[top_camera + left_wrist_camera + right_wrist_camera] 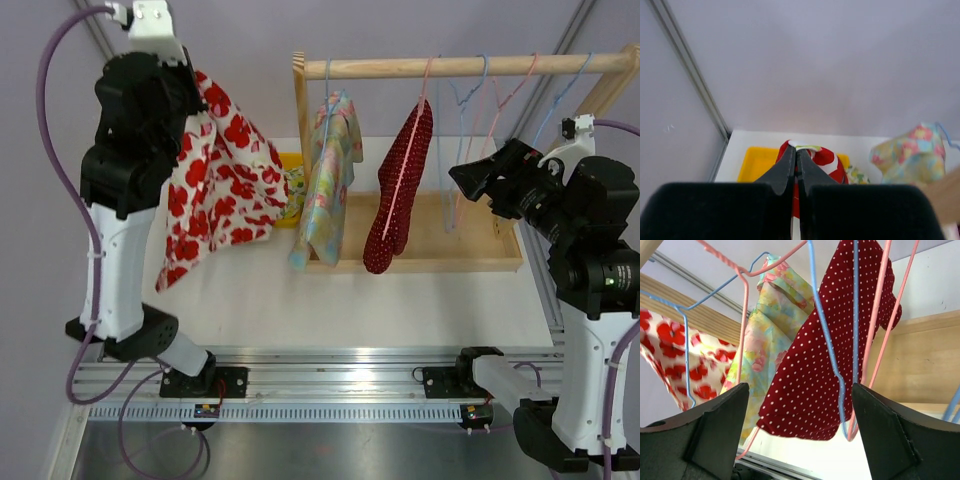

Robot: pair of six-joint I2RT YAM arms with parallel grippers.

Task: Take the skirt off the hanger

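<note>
From above, the skirt (225,185) hangs from my raised left arm, left of the rack (460,67). Left wrist: my left gripper (796,155) is clamped on skirt cloth above a yellow bin (757,162). Right wrist: my right gripper (799,387) stands wide apart before bare hangers (826,335) and a dotted garment (790,390).

Left arm (125,180) up high, red-flowered skirt (225,185) hanging from it, left of the wooden rack (440,67). Right gripper (465,178) near the empty hangers (480,95). Two garments (330,170) on the rail.
</note>
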